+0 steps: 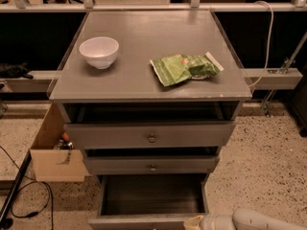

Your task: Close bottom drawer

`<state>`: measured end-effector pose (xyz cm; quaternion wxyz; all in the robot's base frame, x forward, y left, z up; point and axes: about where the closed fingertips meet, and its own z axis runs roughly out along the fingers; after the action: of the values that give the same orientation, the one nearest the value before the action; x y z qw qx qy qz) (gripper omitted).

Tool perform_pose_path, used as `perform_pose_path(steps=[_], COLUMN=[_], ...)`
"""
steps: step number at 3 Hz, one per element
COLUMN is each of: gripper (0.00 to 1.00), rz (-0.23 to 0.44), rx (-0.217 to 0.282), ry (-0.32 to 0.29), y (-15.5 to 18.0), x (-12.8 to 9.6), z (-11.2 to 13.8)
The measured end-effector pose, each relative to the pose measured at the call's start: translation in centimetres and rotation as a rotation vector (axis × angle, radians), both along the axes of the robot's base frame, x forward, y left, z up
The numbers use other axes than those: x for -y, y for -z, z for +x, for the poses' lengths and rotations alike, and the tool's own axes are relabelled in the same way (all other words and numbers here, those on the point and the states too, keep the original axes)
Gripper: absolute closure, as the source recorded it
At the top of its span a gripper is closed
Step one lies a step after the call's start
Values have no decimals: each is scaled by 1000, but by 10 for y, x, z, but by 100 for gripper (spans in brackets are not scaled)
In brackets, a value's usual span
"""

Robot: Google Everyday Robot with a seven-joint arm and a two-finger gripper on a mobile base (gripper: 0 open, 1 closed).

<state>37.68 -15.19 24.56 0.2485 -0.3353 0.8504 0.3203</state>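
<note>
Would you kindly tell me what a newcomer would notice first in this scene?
The bottom drawer stands pulled far out at the foot of the grey cabinet, its dark interior showing. The tool sits by its front right corner, at the picture's lower edge. On the cabinet top, a white bowl rests at the left and a crumpled green snack bag at the right.

Robot lab, speckled floor, metal rails, cable, claw at bottom edge

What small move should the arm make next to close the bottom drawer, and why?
Probably press the gripper forward against the bottom drawer: it stands pulled far out, and the gripper sits at its front edge, lower right.
</note>
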Motion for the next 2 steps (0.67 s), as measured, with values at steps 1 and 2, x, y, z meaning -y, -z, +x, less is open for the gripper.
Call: perform_pose_path(steps=[1,2], gripper=[100,100], rz=[-35,-66], rx=[-22,-43], ry=[-32,-67], y=[19,40], x=[-11,-21], z=[-9,-18])
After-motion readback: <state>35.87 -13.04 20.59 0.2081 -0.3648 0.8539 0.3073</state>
